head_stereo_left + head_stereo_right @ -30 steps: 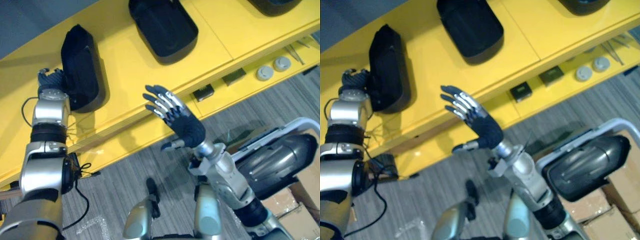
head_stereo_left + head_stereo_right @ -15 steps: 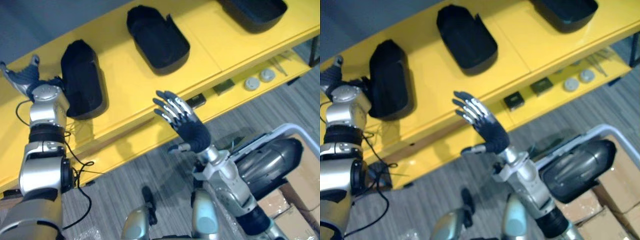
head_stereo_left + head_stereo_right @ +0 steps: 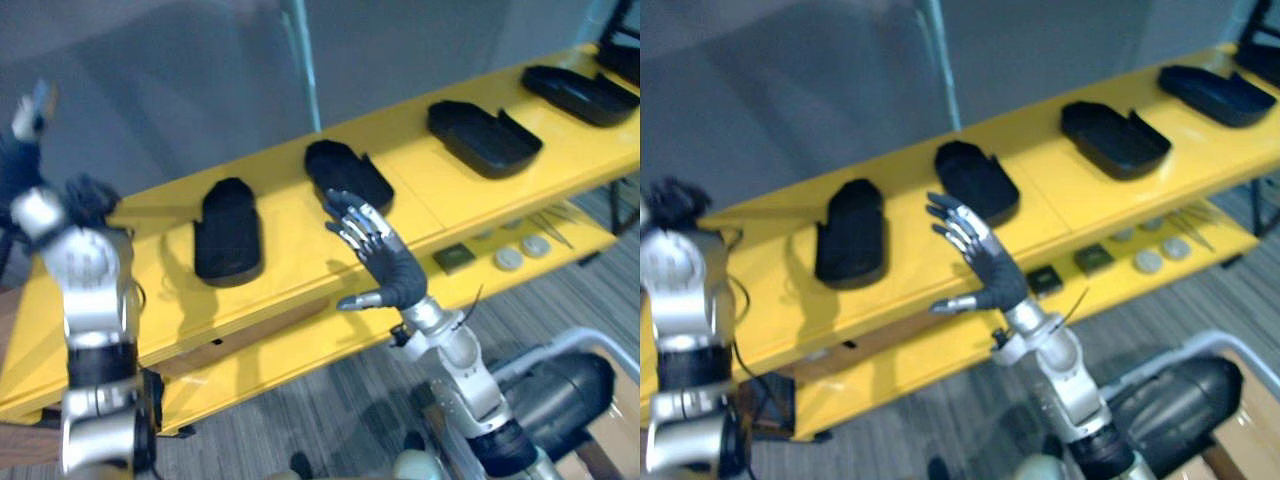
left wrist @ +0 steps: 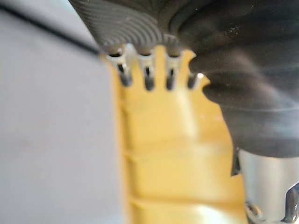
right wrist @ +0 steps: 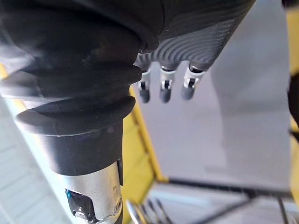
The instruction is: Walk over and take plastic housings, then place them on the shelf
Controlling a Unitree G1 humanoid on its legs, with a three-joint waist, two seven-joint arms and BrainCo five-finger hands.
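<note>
Five black housings lie apart in a row on the yellow shelf [image 3: 290, 245], running from left of centre to upper right: first housing [image 3: 228, 232], second housing [image 3: 348, 175], third housing [image 3: 484, 138], fourth housing [image 3: 580, 95], fifth housing. At centre the right hand [image 3: 388, 272] is raised before the shelf edge, fingers spread wide, empty. The left hand [image 4: 135, 23] is up at upper left, its fingers [image 4: 147, 79] straight and holding nothing. Two discs [image 3: 523, 252] lie on the lower board, at right
</note>
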